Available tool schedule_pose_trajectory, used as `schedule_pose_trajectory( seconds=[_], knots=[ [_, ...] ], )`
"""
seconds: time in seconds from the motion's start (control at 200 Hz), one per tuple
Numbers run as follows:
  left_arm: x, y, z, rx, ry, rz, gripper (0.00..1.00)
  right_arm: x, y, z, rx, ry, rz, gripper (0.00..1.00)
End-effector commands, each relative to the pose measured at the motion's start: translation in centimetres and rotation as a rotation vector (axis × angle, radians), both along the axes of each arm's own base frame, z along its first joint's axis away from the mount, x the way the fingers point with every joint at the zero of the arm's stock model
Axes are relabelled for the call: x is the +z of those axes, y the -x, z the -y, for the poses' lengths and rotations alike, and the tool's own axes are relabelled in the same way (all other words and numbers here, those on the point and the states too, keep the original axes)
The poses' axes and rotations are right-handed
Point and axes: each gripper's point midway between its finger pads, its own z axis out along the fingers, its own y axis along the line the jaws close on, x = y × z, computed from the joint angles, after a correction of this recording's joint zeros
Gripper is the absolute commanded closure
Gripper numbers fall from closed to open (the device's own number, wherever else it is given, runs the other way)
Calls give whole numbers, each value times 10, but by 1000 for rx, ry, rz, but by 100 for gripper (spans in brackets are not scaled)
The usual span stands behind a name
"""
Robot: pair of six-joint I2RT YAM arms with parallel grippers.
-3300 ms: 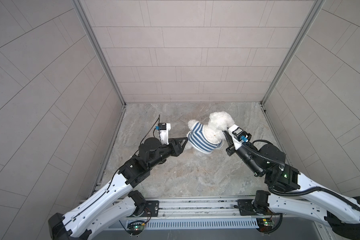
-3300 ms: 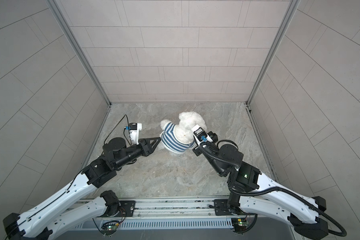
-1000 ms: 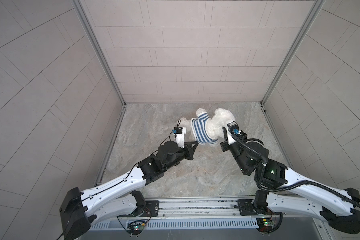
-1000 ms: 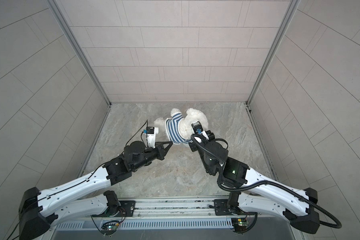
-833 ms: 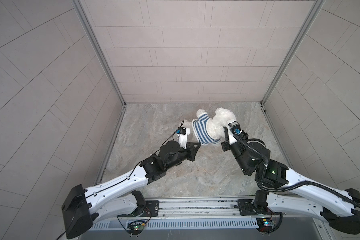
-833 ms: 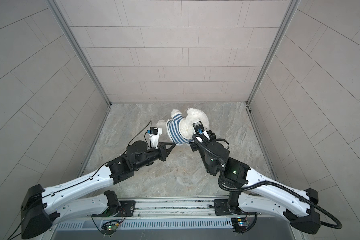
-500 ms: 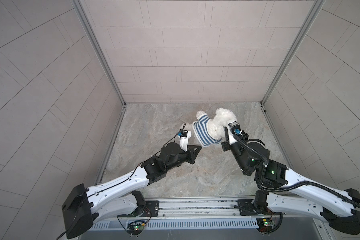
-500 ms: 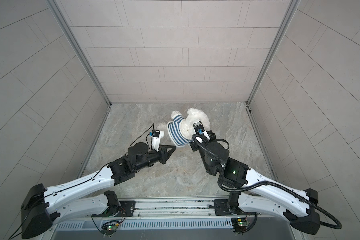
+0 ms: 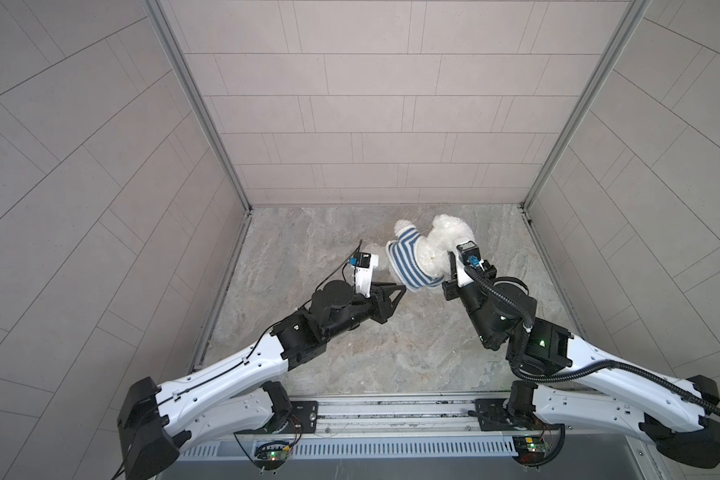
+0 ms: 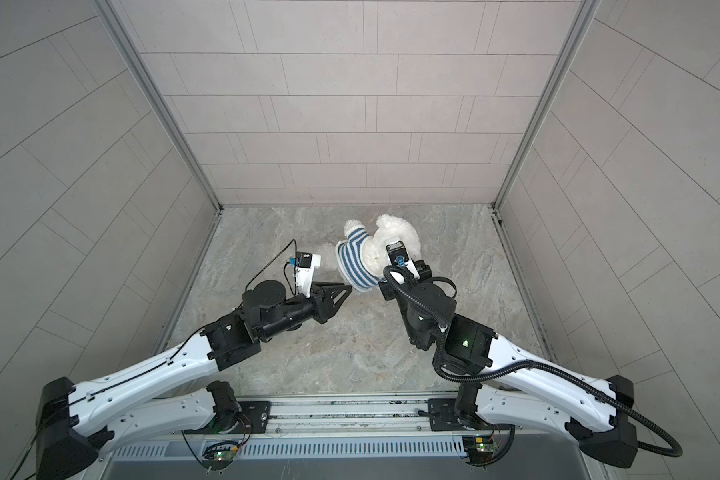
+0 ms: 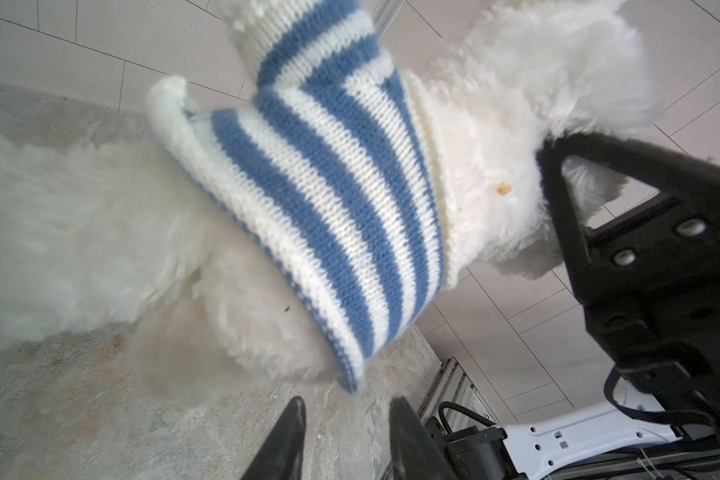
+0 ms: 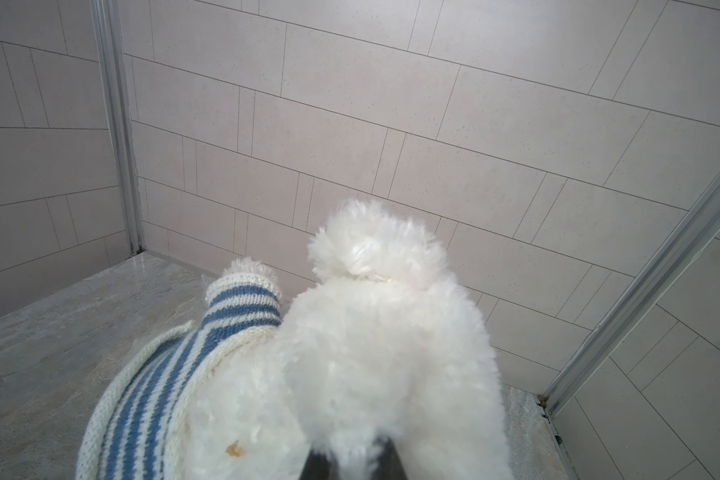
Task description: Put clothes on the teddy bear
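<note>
Just short of the striped knit sweater (image 11: 329,216) on the teddy bear (image 9: 445,232), left pincer (image 11: 345,405), tips apart, gripping nothing. At bear's head, right pincer (image 12: 352,455) clamped on white fur. Legs down toward desk (image 9: 350,332).

Three walls (image 9: 371,104) of big pale grey tiles stand around the space. Thin metal strips (image 9: 198,104) run up the corners. The floor (image 9: 308,249) looks like grey stone (with some brownish patches). The light is soft.
</note>
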Motion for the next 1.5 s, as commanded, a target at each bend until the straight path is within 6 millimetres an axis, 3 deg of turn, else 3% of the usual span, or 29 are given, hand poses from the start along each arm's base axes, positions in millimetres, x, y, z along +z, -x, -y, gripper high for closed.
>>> schedule_pose_trajectory(
  seconds=[0.0,0.215,0.355,0.426,0.876,1.171,1.367,1.492],
  knots=[
    [19,-1,8,1,44,7,63,18,1,5,-11,-84,35,100],
    [6,-15,14,63,24,-64,71,16,2,7,-13,-87,33,100],
    [1,-18,16,75,24,-85,87,16,3,9,-16,-80,34,100],
    [-3,-17,13,80,18,-92,90,16,3,11,-22,-78,36,100],
    [-28,-8,-7,96,-65,-103,94,15,5,16,-35,-66,44,100],
    [-45,-9,-14,118,-111,-113,99,15,7,22,-39,-78,48,100],
    [-59,-19,-33,184,-115,-146,100,17,8,23,-40,-80,51,100],
    [-57,-19,-28,158,-63,-169,100,17,8,20,-27,-78,50,100]
  ],
)
